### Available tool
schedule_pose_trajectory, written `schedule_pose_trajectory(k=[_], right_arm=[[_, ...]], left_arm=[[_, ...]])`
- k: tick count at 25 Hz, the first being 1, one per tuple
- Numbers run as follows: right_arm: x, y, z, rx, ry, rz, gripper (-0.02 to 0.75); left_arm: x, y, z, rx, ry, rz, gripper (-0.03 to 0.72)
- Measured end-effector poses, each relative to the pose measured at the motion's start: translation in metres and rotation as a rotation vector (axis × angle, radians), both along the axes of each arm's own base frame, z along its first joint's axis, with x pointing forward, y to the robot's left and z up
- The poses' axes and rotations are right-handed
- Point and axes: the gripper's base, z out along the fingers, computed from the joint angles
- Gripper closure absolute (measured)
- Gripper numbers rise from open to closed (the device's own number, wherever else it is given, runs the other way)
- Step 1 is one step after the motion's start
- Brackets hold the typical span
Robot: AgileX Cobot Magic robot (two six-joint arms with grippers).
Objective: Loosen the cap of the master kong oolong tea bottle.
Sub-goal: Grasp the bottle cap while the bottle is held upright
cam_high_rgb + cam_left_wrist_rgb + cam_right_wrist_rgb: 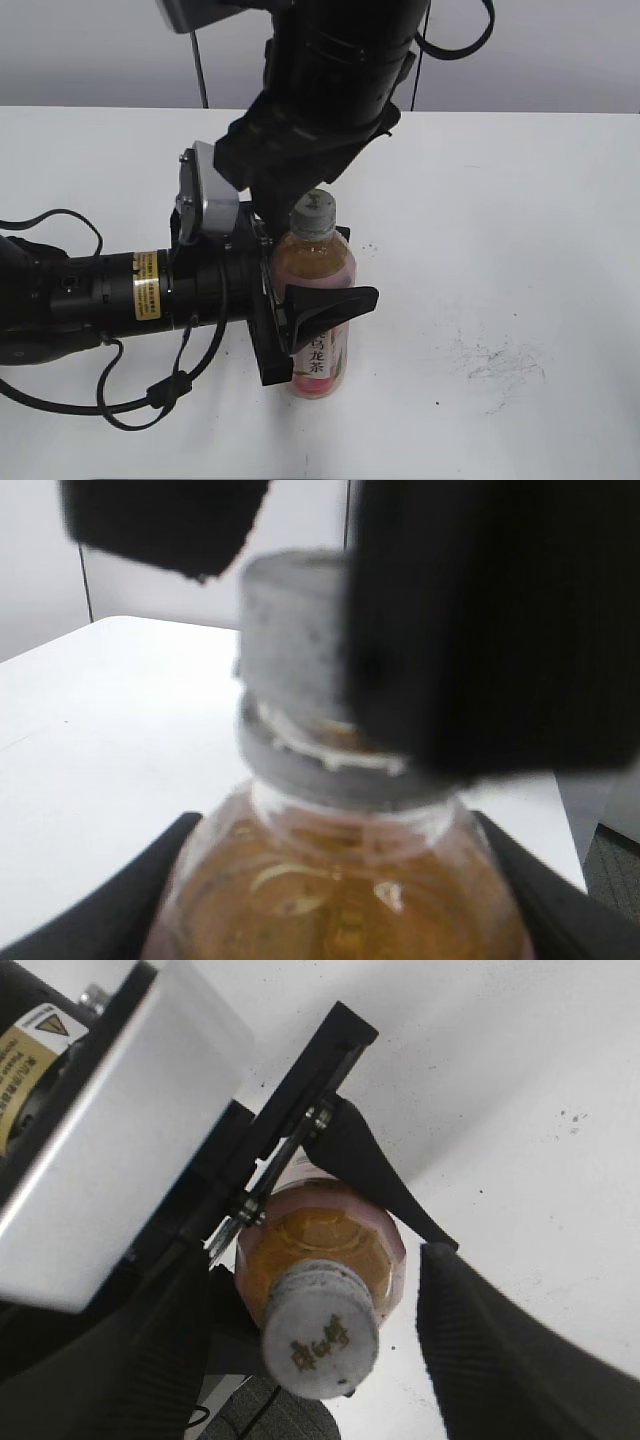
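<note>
- The master kong oolong tea bottle (pixel 315 300) stands upright on the white desk (pixel 520 200), near the middle of the exterior view.
- The left tool (pixel 300 320) reaches in from the left side and clamps the bottle body at label height. One dark finger (pixel 335 303) crosses the front of the bottle; the other lies behind it and is mostly hidden. The left wrist view shows both fingers flanking the shoulder of the bottle (pixel 340 900).
- Judgement: the bracing step is done. The bottle is held against rotation.
- The right tool (pixel 310 1340) comes down from above, with its arm hiding part of the neck in the exterior view.
- In the right wrist view, the cap (pixel 320 1332) sits between the two ribbed fingers (pixel 500 1350) of the right tool, with visible gaps on both sides. The jaws stand open and hold nothing.
- In the left wrist view, one dark finger (pixel 480 630) overlaps the cap (pixel 295 630). Whether it touches the cap cannot be told; the picture is blurred.
- The cap (pixel 312 213) is seated on the neck. The ring (pixel 320 770) below it looks separated from it, though blur prevents certainty.
- Judgement: loosening seems to have begun. Remaining steps: close the right tool on the cap, then turn it while the left tool holds the bottle.
</note>
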Motion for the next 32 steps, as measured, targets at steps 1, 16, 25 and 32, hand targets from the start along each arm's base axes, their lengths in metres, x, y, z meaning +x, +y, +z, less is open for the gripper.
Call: schedule_pose_trajectory(k=[1, 16, 25, 32], right_arm=[[0.0, 0.0, 0.001, 0.003, -0.002, -0.001, 0.256], [-0.004, -0.005, -0.002, -0.016, 0.004, -0.001, 0.256], [-0.004, -0.006, -0.004, -0.029, 0.003, 0.0, 0.256], [-0.004, -0.006, -0.004, -0.029, 0.003, 0.0, 0.256]], left_arm=[[0.0, 0.0, 0.0, 0.0, 0.0, 0.0, 0.242], [0.0, 0.0, 0.0, 0.0, 0.0, 0.0, 0.242], [0.0, 0.0, 0.0, 0.0, 0.0, 0.0, 0.242], [0.0, 0.0, 0.0, 0.0, 0.0, 0.0, 0.242]])
